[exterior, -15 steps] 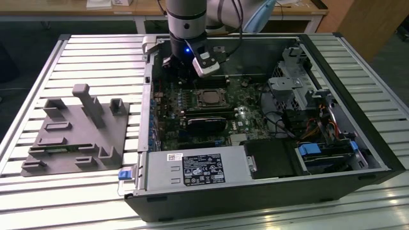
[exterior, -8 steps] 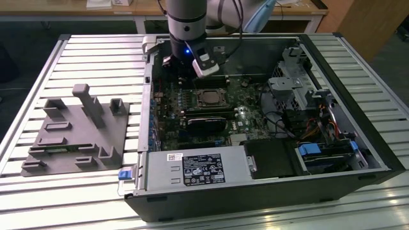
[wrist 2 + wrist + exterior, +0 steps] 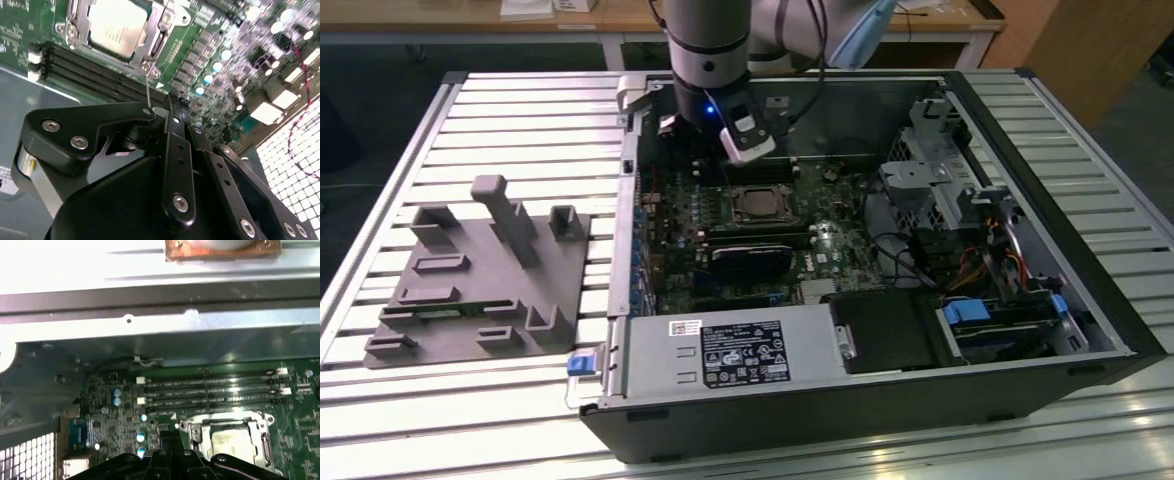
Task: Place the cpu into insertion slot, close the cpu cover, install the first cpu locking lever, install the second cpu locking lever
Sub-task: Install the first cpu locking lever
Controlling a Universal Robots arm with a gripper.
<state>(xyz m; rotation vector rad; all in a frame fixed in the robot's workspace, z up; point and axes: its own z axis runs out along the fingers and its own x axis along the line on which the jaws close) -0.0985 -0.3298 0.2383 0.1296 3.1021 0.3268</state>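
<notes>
The cpu (image 3: 116,27), a dull grey-bronze square, lies in the insertion slot (image 3: 755,206) on the green board. The silvery cpu cover (image 3: 159,31) lies flat around it, and both also show in the first wrist view, cpu (image 3: 228,444) and cover (image 3: 261,426). A thin metal locking lever (image 3: 148,87) stands up from the socket's corner towards my fingers. My gripper (image 3: 170,98) hangs just beyond the socket over the memory slots, its black fingers (image 3: 161,456) together. Whether they pinch the lever I cannot tell. In the exterior view the gripper (image 3: 714,160) is low inside the case.
The open computer case (image 3: 1067,250) lies on a slatted metal table (image 3: 520,110). Long black memory slots (image 3: 210,390) run beside the socket, with the case wall (image 3: 160,305) close behind. A grey parts fixture (image 3: 480,280) sits at the exterior view's left. Drive bays and cables (image 3: 987,260) fill the right.
</notes>
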